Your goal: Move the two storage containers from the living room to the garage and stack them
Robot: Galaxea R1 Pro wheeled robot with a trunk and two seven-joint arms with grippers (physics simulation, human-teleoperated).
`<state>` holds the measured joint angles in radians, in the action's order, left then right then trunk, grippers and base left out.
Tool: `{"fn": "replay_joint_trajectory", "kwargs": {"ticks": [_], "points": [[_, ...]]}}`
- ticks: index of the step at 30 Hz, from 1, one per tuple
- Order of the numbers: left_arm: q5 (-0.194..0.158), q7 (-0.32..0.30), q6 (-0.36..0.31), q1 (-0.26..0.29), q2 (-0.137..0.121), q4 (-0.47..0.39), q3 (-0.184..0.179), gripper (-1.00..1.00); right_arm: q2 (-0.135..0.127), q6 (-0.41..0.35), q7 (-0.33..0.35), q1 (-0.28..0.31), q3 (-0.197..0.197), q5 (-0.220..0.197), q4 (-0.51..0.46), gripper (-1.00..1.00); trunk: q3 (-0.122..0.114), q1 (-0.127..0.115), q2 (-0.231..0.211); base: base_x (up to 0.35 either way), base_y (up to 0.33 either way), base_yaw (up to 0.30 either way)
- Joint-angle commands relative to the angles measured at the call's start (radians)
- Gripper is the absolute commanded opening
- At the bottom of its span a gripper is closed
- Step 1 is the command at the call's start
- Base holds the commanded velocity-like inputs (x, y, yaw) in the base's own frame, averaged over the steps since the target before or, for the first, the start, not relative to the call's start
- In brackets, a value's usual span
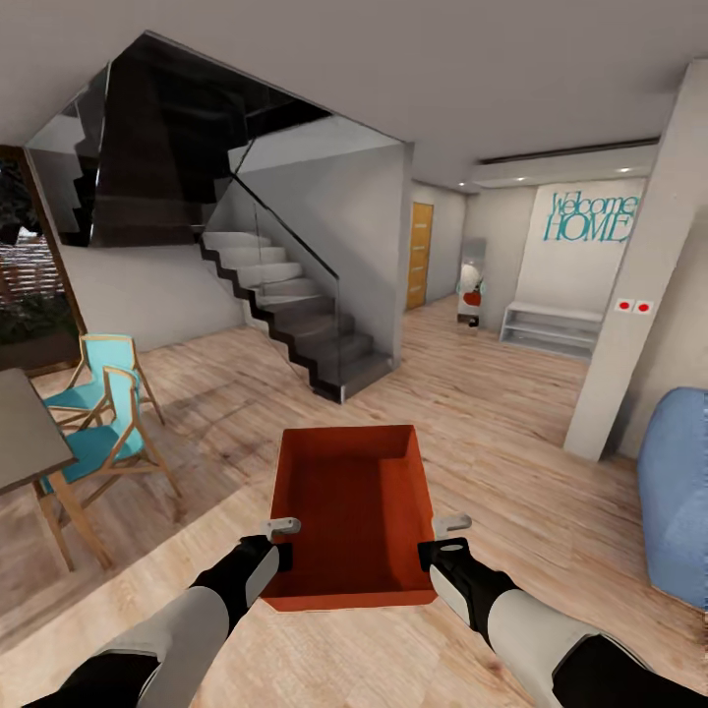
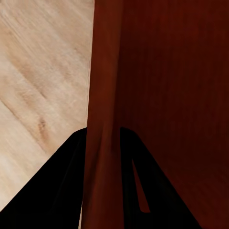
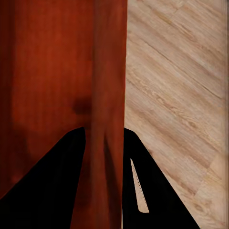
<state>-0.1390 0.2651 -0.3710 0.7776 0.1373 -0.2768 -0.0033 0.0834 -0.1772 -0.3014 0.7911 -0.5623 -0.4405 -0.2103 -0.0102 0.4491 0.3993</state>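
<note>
Now both arms reach forward and low from the head view's bottom corners, forearms angled inward, carrying one storage container between them above the light wood-plank floor. The left gripper sits at the box's left long wall near its close end, and the right gripper mirrors it on the right wall. Up close on the left wrist camera, the dark fingers straddle the thin orange-red wall, one either side, pinching it tight. Same story on the right wrist camera: fingers clamped across the wall, planks showing beyond. The container hangs level, open side up. Ahead stands a staircase with a glass rail; teal chairs and a table lie off to the left, a blue sofa to the right.
</note>
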Motion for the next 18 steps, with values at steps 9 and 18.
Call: {"fn": "replay_joint_trajectory", "kwargs": {"ticks": [9,18], "points": [[0.035,0.022,0.001,0.0,-0.01,-0.005,-0.003,-1.0,-0.001,-0.007,-0.008,0.0,-0.018,-0.019,0.002,-1.0,0.0,0.001,0.001,0.322,0.0,-0.239],[0.035,0.022,0.001,0.0,-0.01,-0.005,-0.003,-1.0,-0.001,-0.007,-0.008,0.0,-0.018,-0.019,0.002,-1.0,0.0,0.001,0.001,0.322,0.0,-0.239]]}}
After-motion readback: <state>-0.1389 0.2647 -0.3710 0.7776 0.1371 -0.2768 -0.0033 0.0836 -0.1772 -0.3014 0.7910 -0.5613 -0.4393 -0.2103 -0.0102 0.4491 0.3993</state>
